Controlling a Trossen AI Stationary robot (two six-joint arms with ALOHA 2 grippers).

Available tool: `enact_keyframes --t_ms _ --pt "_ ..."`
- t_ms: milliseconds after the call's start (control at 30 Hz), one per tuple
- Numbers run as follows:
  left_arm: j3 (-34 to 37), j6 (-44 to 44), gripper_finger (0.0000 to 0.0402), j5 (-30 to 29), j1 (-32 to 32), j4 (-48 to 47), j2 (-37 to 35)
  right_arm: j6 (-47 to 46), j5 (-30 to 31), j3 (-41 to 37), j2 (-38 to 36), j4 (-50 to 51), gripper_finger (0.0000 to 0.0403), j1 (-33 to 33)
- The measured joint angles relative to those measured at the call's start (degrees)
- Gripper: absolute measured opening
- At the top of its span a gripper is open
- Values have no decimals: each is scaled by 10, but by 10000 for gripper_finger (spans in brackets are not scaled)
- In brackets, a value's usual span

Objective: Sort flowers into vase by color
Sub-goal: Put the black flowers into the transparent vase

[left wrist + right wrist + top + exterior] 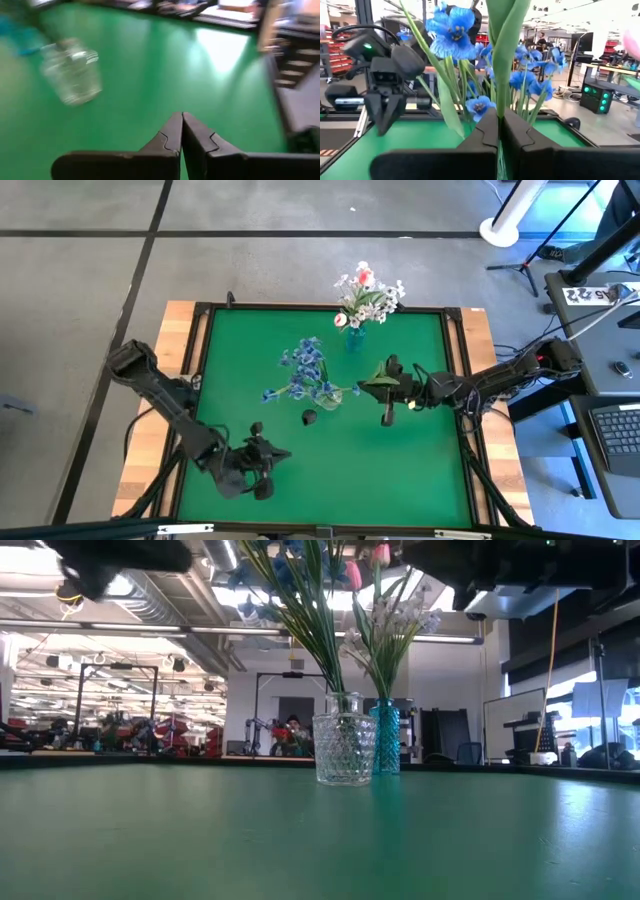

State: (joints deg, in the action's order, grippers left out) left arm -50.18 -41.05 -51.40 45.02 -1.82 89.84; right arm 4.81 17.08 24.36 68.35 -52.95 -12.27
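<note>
On green table [400,450], clear vase [327,395] of blue flowers [305,365]; right hand [366,388] grasping green stalk [502,60]

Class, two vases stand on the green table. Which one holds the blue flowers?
The clear glass vase near the table's middle holds the blue flowers. The teal vase at the far edge holds white and pink ones instead.

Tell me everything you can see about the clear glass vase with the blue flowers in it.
The clear cut-glass vase is a squat jar with a diamond-patterned body and a narrower neck. It stands upright near the middle of the green table mat, in front of a slimmer teal glass vase. Thin green stalks rise from its mouth, carrying small blue blossoms that fan out above it. A dark tulip head is held up in the air on a stem from it. Neither end effector touches the glass.
</note>
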Motion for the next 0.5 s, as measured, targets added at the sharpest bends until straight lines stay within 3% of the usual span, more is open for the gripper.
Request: enact_keyframes --t_ms 167,267,367,500 --pt "101 200 1 151 -41 368 0 0 -25 5 15 -6 1 25" --pt "155 257 1 210 -65 519 0 -5 -49 5 32 -11 1 35" --pt "195 250 0 220 -87 578 0 -5 -52 11 51 -17 1 38" --pt "222 201 0 220 -109 583 0 4 -51 26 73 -18 1 38"
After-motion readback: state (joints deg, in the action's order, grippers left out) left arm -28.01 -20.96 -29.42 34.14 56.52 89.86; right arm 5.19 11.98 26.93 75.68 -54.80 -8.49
